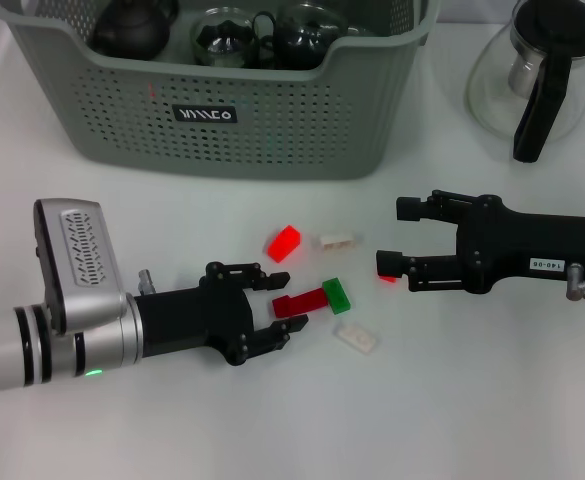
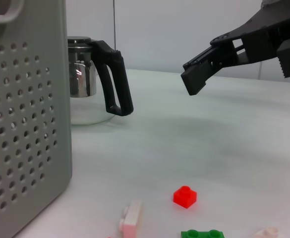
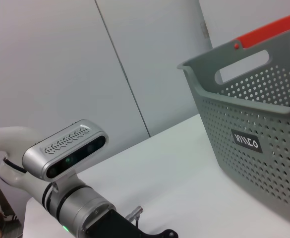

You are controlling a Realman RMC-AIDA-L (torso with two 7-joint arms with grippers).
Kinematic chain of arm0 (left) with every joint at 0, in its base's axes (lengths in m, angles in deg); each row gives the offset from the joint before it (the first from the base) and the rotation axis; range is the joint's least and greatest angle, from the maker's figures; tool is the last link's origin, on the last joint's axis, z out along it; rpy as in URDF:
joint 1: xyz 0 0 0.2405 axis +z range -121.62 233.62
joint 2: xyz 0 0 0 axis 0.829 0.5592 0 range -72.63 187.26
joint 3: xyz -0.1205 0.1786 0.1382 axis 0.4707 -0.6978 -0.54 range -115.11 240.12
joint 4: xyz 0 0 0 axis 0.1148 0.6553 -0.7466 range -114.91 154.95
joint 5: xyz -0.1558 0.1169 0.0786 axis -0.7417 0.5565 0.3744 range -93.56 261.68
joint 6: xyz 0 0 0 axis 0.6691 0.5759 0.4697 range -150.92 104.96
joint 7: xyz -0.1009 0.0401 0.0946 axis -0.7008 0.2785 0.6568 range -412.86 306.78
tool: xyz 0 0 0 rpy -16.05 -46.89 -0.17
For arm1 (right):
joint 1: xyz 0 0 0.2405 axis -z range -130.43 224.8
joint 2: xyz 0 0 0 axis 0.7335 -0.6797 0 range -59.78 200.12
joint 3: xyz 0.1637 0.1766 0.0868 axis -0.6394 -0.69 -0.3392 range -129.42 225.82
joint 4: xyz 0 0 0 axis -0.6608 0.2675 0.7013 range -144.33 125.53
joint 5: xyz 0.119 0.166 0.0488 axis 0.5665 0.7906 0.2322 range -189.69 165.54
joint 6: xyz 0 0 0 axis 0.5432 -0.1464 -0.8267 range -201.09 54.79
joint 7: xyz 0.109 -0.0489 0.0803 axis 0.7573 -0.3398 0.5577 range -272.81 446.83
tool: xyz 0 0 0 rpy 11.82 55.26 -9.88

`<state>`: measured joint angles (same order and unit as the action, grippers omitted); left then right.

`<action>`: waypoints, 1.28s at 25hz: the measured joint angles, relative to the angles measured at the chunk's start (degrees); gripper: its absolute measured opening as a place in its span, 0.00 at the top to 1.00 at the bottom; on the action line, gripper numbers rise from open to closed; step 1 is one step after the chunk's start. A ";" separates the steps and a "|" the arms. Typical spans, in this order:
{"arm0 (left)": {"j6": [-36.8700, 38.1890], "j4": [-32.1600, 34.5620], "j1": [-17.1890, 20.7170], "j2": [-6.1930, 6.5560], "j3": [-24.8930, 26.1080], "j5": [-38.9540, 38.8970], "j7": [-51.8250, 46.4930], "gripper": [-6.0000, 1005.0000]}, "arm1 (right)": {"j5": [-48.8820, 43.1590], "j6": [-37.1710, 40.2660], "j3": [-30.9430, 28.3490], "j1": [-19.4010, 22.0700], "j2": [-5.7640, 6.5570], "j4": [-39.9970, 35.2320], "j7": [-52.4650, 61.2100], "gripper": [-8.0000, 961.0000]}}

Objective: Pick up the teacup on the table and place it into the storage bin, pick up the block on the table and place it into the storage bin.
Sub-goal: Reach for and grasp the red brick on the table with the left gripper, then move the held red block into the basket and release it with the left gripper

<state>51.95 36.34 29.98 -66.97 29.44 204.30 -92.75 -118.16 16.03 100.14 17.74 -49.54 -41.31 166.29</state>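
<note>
left gripper (image 1: 277, 308), fingers apart, hangs over a dark red block (image 1: 300, 302); right gripper (image 1: 392, 237), fingers apart, nearby, bin (image 1: 242, 120) behind.

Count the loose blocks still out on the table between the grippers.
6 visible: bright red block nearest the storage bin, white block beside it, dark red block at the left gripper, green block touching it, clear block nearest the robot, small red block under the right gripper. The grippers may hide others.

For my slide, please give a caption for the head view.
Left hand and right hand, both open, flank small scattered plastic blocks before the grey-green perforated storage bin.
</note>
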 joint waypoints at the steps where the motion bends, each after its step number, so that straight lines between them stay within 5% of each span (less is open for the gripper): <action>1: -0.06 0.06 -0.03 0.01 -0.03 0.00 0.00 0.47 | 0.01 0.00 0.00 0.00 0.00 0.00 0.00 0.01; 17: -0.73 0.03 -0.09 0.01 -0.07 0.86 -0.07 0.54 | -0.06 -0.17 0.00 -0.26 -0.09 0.00 0.00 0.01; 32: 0.00 0.69 -0.70 0.04 -1.90 1.18 -0.02 0.72 | -0.09 -0.11 0.00 -0.03 -0.09 0.00 -0.01 0.01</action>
<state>51.95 37.03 29.28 -66.93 27.54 205.47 -92.78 -118.25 15.91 100.15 17.71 -49.63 -41.31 166.28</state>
